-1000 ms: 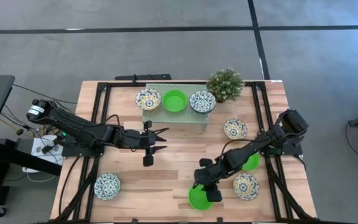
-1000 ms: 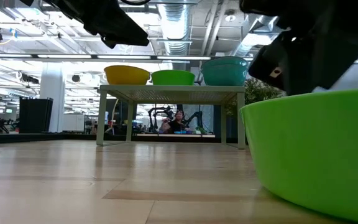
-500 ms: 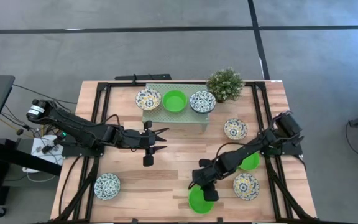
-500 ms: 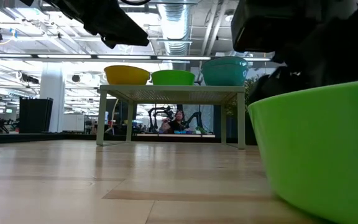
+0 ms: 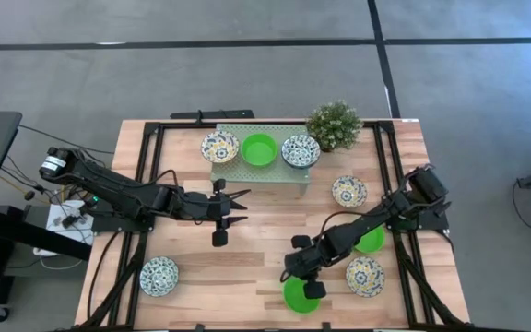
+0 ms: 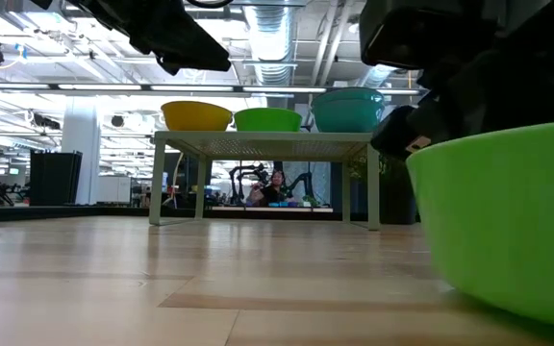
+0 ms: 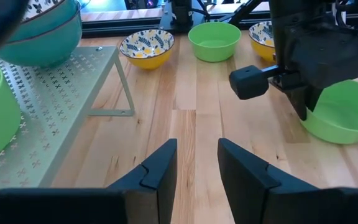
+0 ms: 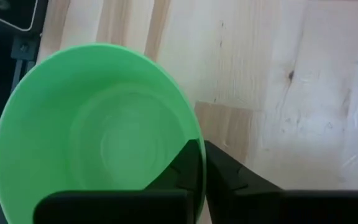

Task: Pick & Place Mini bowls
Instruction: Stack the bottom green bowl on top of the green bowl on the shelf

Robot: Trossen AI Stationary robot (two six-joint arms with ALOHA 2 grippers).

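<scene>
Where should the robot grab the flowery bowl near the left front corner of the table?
Probably by its rim, coming straight down from above: the flowery bowl sits upright and open, alone on the table, so one finger can go inside and one outside the thin wall.

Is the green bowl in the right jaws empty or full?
Empty: the green bowl shows a bare inside, its rim pinched by the right gripper.

You see a plain bright green mini bowl (image 6: 508,221) close at right, dark arm parts above it, apparently touching. Four bowls (image 6: 269,117) sit on the pale metal shelf (image 6: 267,139).
</scene>
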